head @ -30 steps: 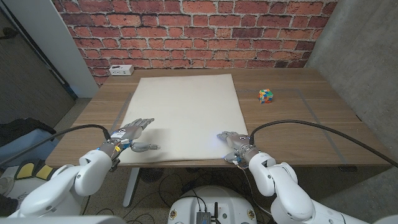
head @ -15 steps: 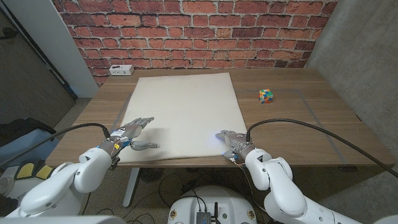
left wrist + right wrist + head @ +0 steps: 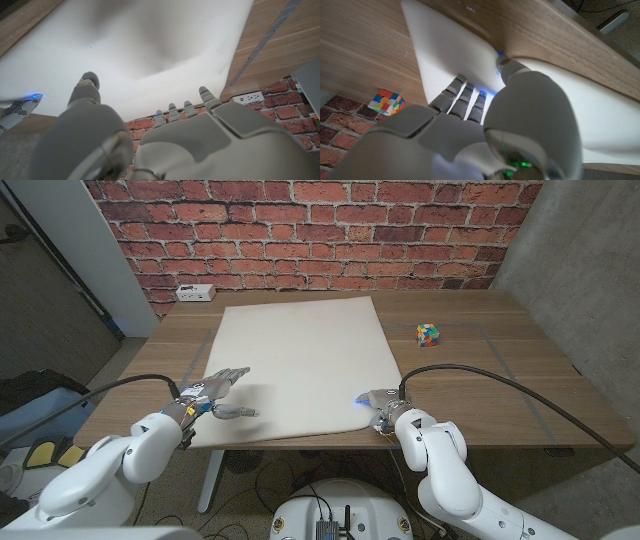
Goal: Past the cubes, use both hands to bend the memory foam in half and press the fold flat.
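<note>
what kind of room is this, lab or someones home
Most likely a lab or test workspace, not a home: a bare wooden table set against a brick wall, cables trailing on the floor beneath, and a lone foam sheet and puzzle cube laid out as props.

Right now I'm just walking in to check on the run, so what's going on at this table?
The robot has both hands at the near edge of the foam, which lies flat and unfolded. The left hand hovers open over the near left corner. The right hand is at the near right corner, fingers on the foam. A cube sits apart, on the right.
</note>
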### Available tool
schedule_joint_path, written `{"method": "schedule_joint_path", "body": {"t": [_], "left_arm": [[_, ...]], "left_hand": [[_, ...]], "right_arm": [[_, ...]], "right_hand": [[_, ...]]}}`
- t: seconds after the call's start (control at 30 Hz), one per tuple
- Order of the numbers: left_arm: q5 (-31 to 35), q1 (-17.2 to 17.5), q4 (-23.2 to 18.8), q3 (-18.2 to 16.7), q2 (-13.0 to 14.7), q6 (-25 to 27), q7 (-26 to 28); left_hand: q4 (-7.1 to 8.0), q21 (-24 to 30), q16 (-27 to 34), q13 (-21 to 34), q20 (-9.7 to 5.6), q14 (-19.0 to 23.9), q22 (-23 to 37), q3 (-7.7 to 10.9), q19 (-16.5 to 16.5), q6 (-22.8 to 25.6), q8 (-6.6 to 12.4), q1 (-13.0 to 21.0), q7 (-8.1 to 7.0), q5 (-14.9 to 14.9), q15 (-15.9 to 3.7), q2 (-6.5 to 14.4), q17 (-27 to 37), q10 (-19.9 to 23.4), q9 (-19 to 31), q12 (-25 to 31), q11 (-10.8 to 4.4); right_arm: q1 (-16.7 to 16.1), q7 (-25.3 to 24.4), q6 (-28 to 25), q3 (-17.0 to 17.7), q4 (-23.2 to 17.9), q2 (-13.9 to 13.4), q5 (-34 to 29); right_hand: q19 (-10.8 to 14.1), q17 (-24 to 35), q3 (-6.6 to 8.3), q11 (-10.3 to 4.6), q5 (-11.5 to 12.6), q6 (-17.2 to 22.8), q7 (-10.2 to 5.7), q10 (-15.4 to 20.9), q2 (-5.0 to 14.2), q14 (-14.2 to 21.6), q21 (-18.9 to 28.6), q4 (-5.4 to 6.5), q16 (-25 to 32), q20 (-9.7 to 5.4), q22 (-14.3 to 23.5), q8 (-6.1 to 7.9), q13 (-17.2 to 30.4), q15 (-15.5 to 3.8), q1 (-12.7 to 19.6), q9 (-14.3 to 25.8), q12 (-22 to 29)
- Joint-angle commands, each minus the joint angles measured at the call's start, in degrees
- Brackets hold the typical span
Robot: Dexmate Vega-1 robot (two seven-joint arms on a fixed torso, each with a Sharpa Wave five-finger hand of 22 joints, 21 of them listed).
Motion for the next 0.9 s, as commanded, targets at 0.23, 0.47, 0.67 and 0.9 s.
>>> {"method": "schedule_joint_path", "body": {"t": [0.23, 0.47, 0.67, 0.9], "left_arm": [[-4.0, -0.9, -0.4, -0.3, 1.2, -1.3, -1.4], [-6.8, 0.5, -0.5, -2.4, 0.3, -6.3, -0.9], [-6.8, 1.8, -0.8, -3.3, -0.6, -7.7, -0.9], [-6.9, 2.6, -0.7, -4.3, -1.8, -9.8, -1.1]], "left_hand": [[0.33, -0.2, 0.3, 0.2, -0.04, -0.4, 0.0, -0.88, 0.2, -0.2, 0.07, 0.9, 0.03, 0.6, -0.33, 0.2, 0.1, -0.2, 0.1, 0.2, -0.52], [0.55, -0.5, 0.2, 0.2, 0.16, -0.7, 0.0, -1.76, -0.4, -0.6, -0.08, 1.0, 0.02, 1.0, -0.2, 0.0, 0.1, -0.6, 0.1, 0.1, -0.36], [0.63, -0.5, 0.2, 0.2, 0.38, -0.7, 0.1, -2.24, -0.5, -0.8, -0.13, 1.0, 0.12, 1.2, -0.07, -0.1, 0.1, -0.8, 0.1, 0.0, -0.21], [0.67, -0.6, 0.1, 0.2, 0.77, -1.0, 0.1, -2.79, -0.8, -1.1, -0.21, 1.1, 0.26, 1.5, 0.33, -0.2, 0.1, -1.0, 0.1, -0.1, 0.16]], "right_arm": [[-6.9, -28.4, 7.1, 5.6, 1.1, -1.2, 12.7], [-6.7, -31.6, 6.5, 5.8, 0.3, -0.6, 16.1], [-7.4, -35.9, 6.9, 6.9, -0.9, -0.7, 21.2], [-7.6, -41.1, 5.5, 6.6, -1.7, -0.2, 23.7]], "right_hand": [[5.2, 14.9, -8.0, 6.05, -0.3, 31.3, 11.36, 26.8, 5.75, 22.6, 4.0, 4.77, 14.2, 1.44, 1.8, 4.06, 2.5, -6.11, -7.0, 0.4, 8.3], [5.6, 22.0, -10.58, 9.3, 0.2, 34.8, 14.49, 32.1, 6.56, 26.1, 5.0, 4.98, 20.6, 2.37, 2.1, 3.27, 4.5, -5.73, -8.9, 0.7, 11.9], [6.8, 26.5, -10.19, 11.26, 0.7, 36.8, 16.18, 35.7, 7.28, 27.2, 6.1, 3.52, 24.0, 3.78, 2.4, 3.25, 6.5, -4.34, -7.4, 1.5, 15.1], [7.6, 32.3, -9.54, 14.33, 0.8, 37.9, 18.68, 38.0, 6.85, 28.9, 7.4, 1.42, 28.7, 5.59, 2.7, 4.07, 9.4, -2.56, -5.5, 3.4, 18.4]]}}
